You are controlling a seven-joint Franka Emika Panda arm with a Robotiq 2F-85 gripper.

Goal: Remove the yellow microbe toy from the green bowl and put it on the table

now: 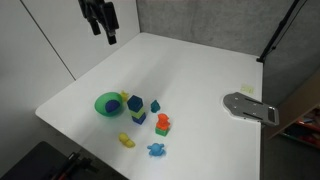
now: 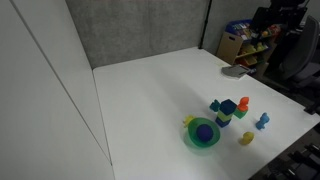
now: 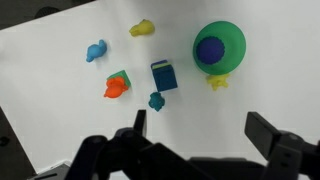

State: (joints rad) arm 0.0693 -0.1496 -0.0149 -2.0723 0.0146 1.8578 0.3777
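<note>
The gripper (image 1: 103, 30) hangs high over the middle of the table (image 1: 190, 70), well apart from all the toys. In the wrist view its fingers (image 3: 140, 122) stand wide apart with nothing between them.

The green bowl (image 3: 220, 47) sits near the table's near edge and holds a dark blue round piece (image 3: 210, 49). The yellow microbe toy (image 3: 217, 81) lies just outside the bowl, against its rim, on the white tabletop; in both exterior views it shows as a yellow spot at the rim (image 1: 123, 96) (image 2: 188, 121).

A blue block (image 3: 164, 76), an orange toy (image 3: 115, 89), a light blue toy (image 3: 96, 51) and a longer yellow toy (image 3: 142, 28) lie near the bowl. A grey metal plate (image 1: 250, 106) rests at the right edge.
</note>
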